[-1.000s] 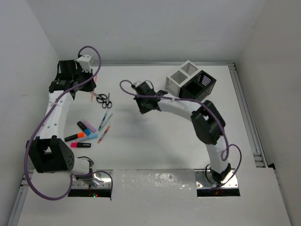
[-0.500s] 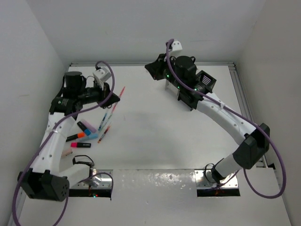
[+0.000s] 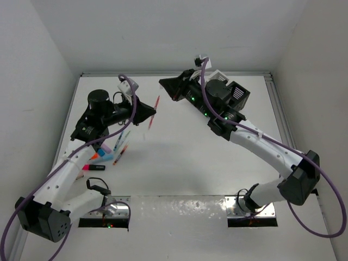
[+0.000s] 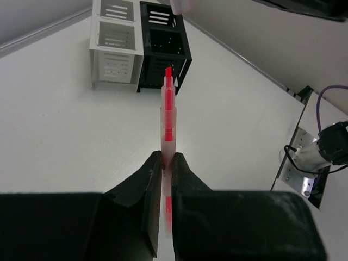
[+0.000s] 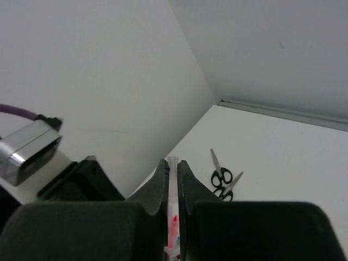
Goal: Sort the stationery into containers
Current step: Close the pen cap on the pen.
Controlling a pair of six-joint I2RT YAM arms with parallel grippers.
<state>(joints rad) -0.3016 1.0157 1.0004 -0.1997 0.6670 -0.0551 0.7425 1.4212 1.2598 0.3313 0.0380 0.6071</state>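
Up close, the left end effector (image 4: 167, 159) is pressed together on a red pen (image 4: 168, 109). It pinches the barrel near its middle, so the clear and red shaft sticks out past the fingertips. The pen's rear end sticks out on the other side of the black fingers. From this wrist, the pen tip lines up with the black box (image 4: 163, 49), which is joined to the white box (image 4: 113, 43). Both sit well apart from the pen, on the tabletop (image 4: 65, 125). I can see slats on each box, but I cannot make out what the compartments hold.

From above, the pen hangs off the tabletop, left of centre.

The right end effector (image 5: 172, 166) is also pressed together. It nips a thin clear pen (image 5: 173, 187) that barely reaches the fingertips. I can only see faint pink and blue marks low in the gap, so its colour is uncertain. In the overhead view I cannot pick this pen out at all.

Beyond those fingers, black-handled scissors (image 5: 223, 177) lie flat near the corner of the walls. In the overhead view the left arm covers them.

Overhead, the right arm blocks most of both boxes, leaving only the far edges showing. The highlighters (image 3: 98, 155) and loose pens (image 3: 122, 149) lie on the left, partly under the left arm.
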